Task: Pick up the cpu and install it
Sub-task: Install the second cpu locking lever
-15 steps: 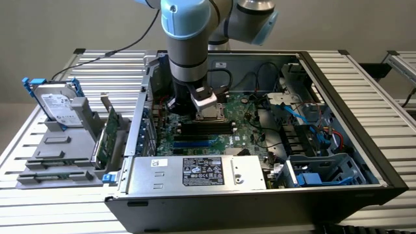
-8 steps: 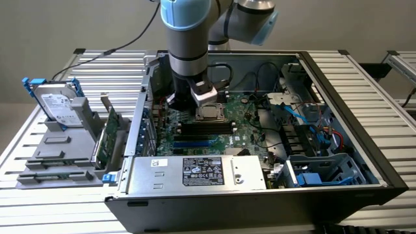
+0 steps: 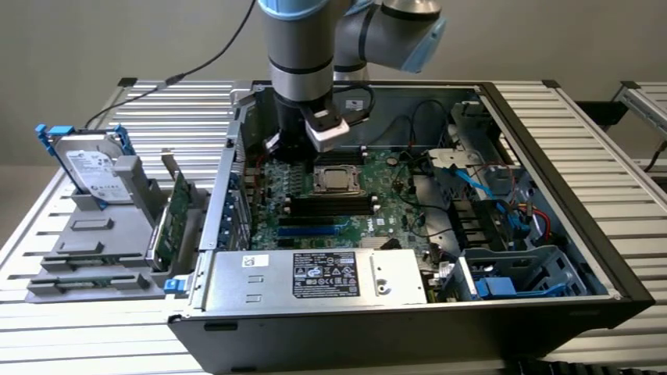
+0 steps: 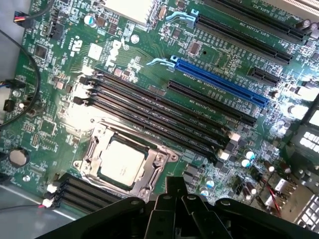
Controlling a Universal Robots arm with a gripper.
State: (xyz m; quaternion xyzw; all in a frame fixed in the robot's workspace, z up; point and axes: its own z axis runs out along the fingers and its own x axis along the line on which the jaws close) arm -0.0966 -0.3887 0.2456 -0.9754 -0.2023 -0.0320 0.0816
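The cpu (image 3: 336,180), a small square chip with a silvery top, lies flat inside the metal socket frame (image 3: 336,169) on the green motherboard (image 3: 312,228) of the open computer case. In the wrist view the cpu (image 4: 122,162) sits within the frame (image 4: 89,154), level with it. My gripper (image 3: 305,152) hangs inside the case just above the board, a little toward the exterior view's left of the socket. Its dark body (image 4: 172,194) shows beside the socket, apart from the chip, and nothing is seen held in it.
Black memory slots (image 3: 331,205) and a blue slot (image 4: 219,82) lie beside the socket. A silver power supply (image 3: 312,277) fills the case's near side, and cables and blue drive bays (image 3: 511,273) its right. A hard drive (image 3: 92,168) in blue brackets stands outside on grey fixtures.
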